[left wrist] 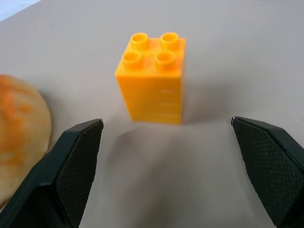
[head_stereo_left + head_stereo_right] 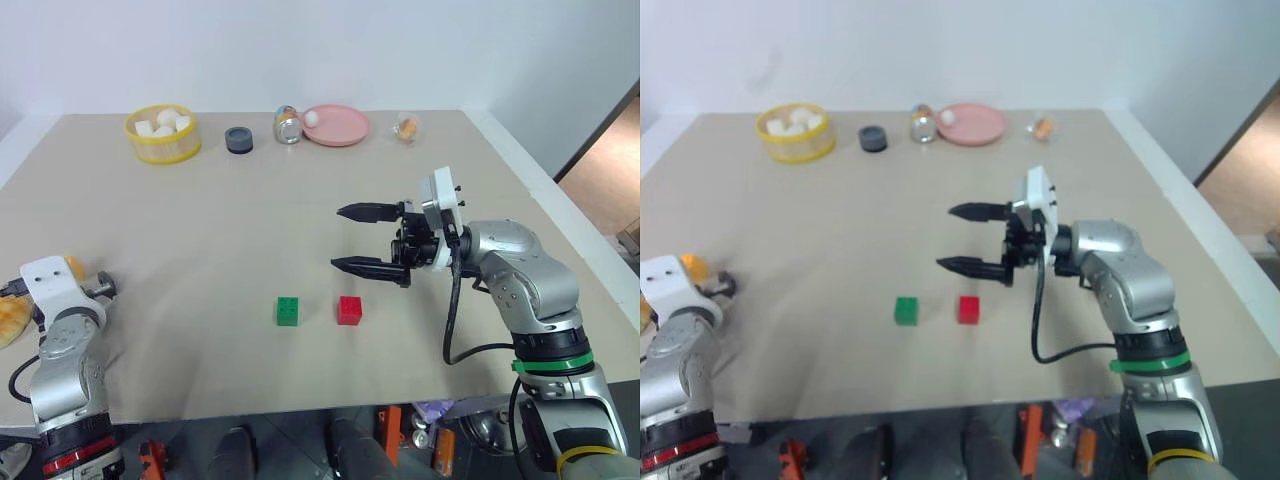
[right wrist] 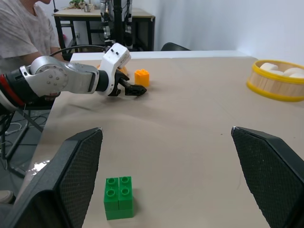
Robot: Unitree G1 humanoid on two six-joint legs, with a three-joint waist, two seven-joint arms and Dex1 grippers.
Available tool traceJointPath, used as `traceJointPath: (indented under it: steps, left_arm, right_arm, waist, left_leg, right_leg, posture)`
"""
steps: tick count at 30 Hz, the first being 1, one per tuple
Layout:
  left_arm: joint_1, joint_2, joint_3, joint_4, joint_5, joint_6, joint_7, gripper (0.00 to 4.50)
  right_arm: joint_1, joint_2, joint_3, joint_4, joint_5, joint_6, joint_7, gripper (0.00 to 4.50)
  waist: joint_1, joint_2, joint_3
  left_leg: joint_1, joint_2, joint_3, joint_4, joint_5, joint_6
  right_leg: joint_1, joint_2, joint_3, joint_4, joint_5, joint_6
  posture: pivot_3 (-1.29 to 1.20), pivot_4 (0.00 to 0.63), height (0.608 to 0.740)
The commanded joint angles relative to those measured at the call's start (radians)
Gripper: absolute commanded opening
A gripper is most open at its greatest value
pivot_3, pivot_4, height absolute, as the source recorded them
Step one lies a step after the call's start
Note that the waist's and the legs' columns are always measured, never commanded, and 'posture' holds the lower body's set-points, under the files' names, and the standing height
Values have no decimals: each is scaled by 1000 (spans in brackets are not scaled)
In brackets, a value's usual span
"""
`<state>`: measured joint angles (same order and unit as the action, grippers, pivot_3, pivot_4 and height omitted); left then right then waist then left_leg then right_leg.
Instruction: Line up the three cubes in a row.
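Two grippers, both wide open, empty: left gripper facing orange-yellow cube; right gripper above red cube, green cube beside.

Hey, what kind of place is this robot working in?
Probably an indoor robot test room: a paper-covered table set with toy blocks like the green block, a person seated beside it, and a bench of equipment behind.
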<state>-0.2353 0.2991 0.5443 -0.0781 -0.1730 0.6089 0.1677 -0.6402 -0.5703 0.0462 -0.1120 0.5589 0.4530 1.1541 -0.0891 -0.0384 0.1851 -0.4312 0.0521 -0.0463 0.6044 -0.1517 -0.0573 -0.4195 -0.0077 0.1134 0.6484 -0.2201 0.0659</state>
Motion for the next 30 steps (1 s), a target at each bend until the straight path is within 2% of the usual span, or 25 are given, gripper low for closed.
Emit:
traceJointPath:
  steps: [1, 9, 12, 18, 19, 23, 27, 30]
  left_arm:
    - [-36, 29, -3, 46, 15, -49, 3, 4469]
    - [-86, 43, -27, 160, 21, -110, -8, 4469]
    - [-93, 48, -27, 182, 22, -127, -2, 3684]
    - [-103, 53, -31, 219, 19, -153, -3, 1556]
    - [-104, 52, -31, 223, 18, -154, -1, 1390]
    - [-107, 50, -35, 229, 17, -155, -1, 1294]
    - [-104, 80, -90, 225, 42, -199, -58, 1294]
    - [-108, 136, -215, 178, 54, -309, -245, 1294]
  right_arm:
    - [-24, -2, -13, -5, 0, -16, 3, 4500]
    - [-21, 0, -16, -6, -7, -18, -5, 4500]
    - [-22, 0, -17, -2, -10, -19, -6, 4500]
    - [-27, 0, -14, 10, -21, -28, -4, 4500]
    - [-31, 1, -14, 15, -25, -30, -5, 4500]
    - [-36, 3, -14, 26, -30, -35, -4, 4500]
    - [-39, 2, -12, 41, -40, -44, 0, 4500]
    - [-42, 1, -14, 45, -44, -46, 1, 4500]
  waist:
    - [1, 0, 0]
    - [9, 0, 0]
    - [9, 0, 0]
    - [9, 0, 0]
    - [9, 0, 0]
    - [9, 0, 0]
    - [10, 0, 0]
    - [12, 0, 0]
  left_leg:
    - [0, 0, 0, 0, 0, 0]
    - [1, 0, 0, 0, 0, 0]
    - [1, 0, 0, 0, 1, -1]
    - [1, 0, 0, -1, 1, -1]
    - [1, 0, 0, -1, 1, -1]
    - [1, 0, 0, -1, 1, -1]
    - [1, 0, 0, -1, 1, -1]
    - [0, 0, 0, -1, 1, -2]
  right_leg:
    - [0, 0, 0, 0, 0, 0]
    - [0, 0, 0, 0, 0, 0]
    - [0, 0, 0, 0, 1, 0]
    - [0, 0, 0, 0, 1, 0]
    - [0, 0, 0, 0, 1, 0]
    - [0, 0, 0, 0, 1, 0]
    - [0, 0, 0, 0, 1, 0]
    - [-1, 0, 0, 0, 1, 0]
  posture:
    - [0, 150, 740]
    - [0, 150, 740]
    - [0, 150, 740]
    - [0, 150, 740]
    - [0, 150, 740]
    - [0, 150, 740]
    - [0, 150, 740]
    - [0, 150, 740]
